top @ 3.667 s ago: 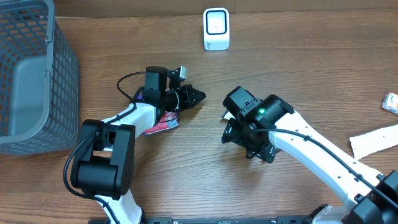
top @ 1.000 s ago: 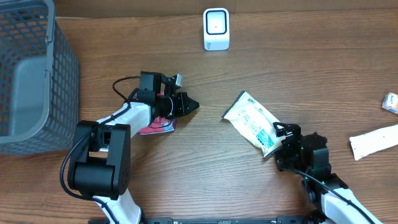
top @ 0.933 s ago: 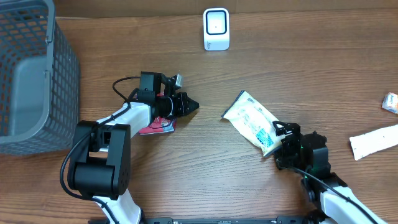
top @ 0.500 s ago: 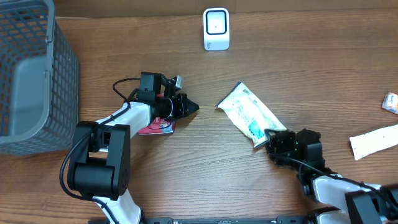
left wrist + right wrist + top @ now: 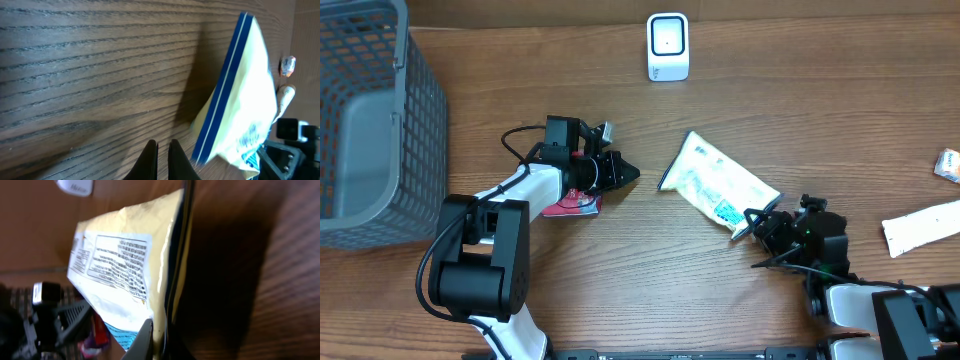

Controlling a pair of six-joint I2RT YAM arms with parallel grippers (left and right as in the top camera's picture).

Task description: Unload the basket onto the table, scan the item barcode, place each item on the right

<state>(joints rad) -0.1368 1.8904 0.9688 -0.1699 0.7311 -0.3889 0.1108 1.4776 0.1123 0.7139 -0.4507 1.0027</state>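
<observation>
Grab step, I'd say: the right gripper (image 5: 750, 221) sat in the lower right of the overhead shot, fingers pinched tight on the near corner of the yellow-and-white pouch (image 5: 715, 184). The pouch was just right of centre on the table (image 5: 800, 100). From the left wrist view it looked tipped up on one edge, not lying flat, though I couldn't tell how much of it touched the wood. The left gripper (image 5: 625, 173) was left of centre, jaws closed on nothing and pointing at the pouch, with a pink packet (image 5: 576, 201) lying by its arm. The scanner (image 5: 667, 47) stood at the top centre, well apart from the pouch, so no scan was done yet by my reckoning. Next move probably needed a swing of the pouch to face the left gripper, which would open to take it, and later a wrist turn so the barcode faced the scanner's window. The right wrist view showed a printed label (image 5: 120, 255), but honestly I couldn't pick out a barcode on it.
</observation>
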